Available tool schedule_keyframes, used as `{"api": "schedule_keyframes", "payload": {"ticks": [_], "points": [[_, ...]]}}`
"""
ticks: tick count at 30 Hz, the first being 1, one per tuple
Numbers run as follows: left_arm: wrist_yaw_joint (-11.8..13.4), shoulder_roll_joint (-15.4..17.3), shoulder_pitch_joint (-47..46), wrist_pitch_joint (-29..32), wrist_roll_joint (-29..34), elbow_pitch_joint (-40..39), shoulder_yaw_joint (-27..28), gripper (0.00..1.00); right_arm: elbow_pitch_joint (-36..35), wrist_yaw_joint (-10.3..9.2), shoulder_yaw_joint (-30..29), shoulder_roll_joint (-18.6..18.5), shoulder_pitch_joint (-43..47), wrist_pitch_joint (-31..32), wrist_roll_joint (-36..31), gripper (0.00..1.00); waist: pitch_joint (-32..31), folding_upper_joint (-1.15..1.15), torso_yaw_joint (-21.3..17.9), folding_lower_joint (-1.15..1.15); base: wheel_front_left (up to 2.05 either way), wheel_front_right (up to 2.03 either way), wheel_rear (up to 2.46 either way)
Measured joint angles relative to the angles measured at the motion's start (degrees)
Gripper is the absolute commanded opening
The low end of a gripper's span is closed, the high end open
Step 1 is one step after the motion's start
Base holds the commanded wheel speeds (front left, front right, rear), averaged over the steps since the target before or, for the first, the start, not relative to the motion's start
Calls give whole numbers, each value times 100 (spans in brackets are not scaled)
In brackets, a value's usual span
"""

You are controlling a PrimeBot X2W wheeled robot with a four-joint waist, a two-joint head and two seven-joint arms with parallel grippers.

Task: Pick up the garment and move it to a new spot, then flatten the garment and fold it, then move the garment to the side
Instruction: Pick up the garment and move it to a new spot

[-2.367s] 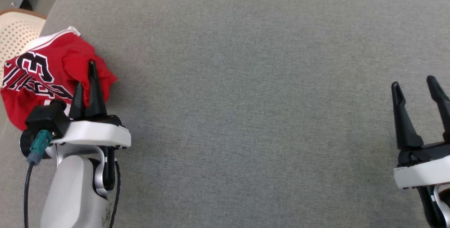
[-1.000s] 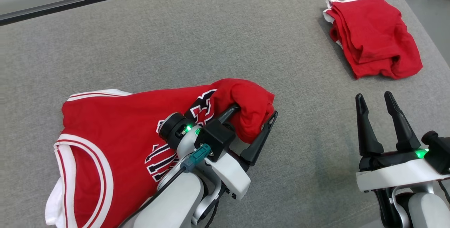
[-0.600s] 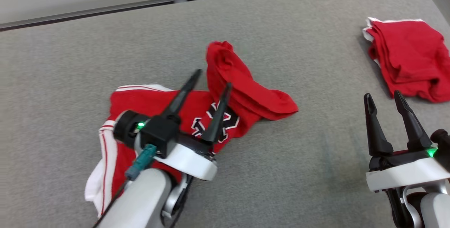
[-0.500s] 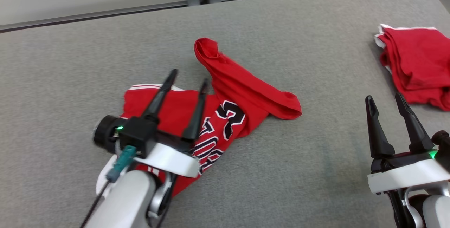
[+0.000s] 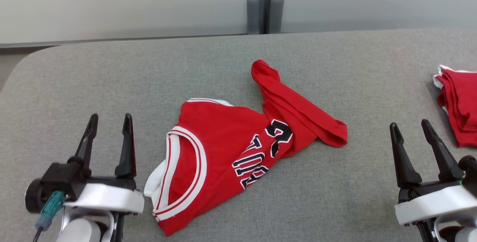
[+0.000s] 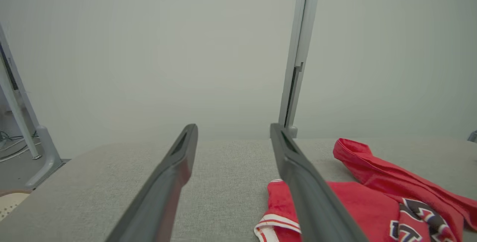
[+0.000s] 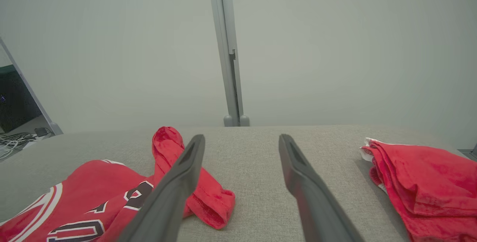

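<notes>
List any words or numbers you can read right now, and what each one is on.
Black, white-edged word on the jersey: turned and creased, not readable whole.
Black numeral beside it: partly folded under, cannot tell.
Folded red garment, left gripper, right gripper: no text seen.

grey fabric table (image 5: 111, 74), folded red pile (image 5: 460, 107) at its right edge, pale wall (image 5: 111, 3) with a grey post (image 5: 275, 14) behind

red jersey (image 5: 220, 137), folded black-and-white lettering, perhaps "BULLS", number unclear
</notes>
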Motion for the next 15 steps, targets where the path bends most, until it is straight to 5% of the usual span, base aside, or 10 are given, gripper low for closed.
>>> {"api": "schedule_keyframes", "payload": {"ticks": [15], "points": [[47,211,856,300,-169,-411,-35,100,-109,0,-37,76,526,252,-98,100,-592,0,24,0,0,0,0]]}}
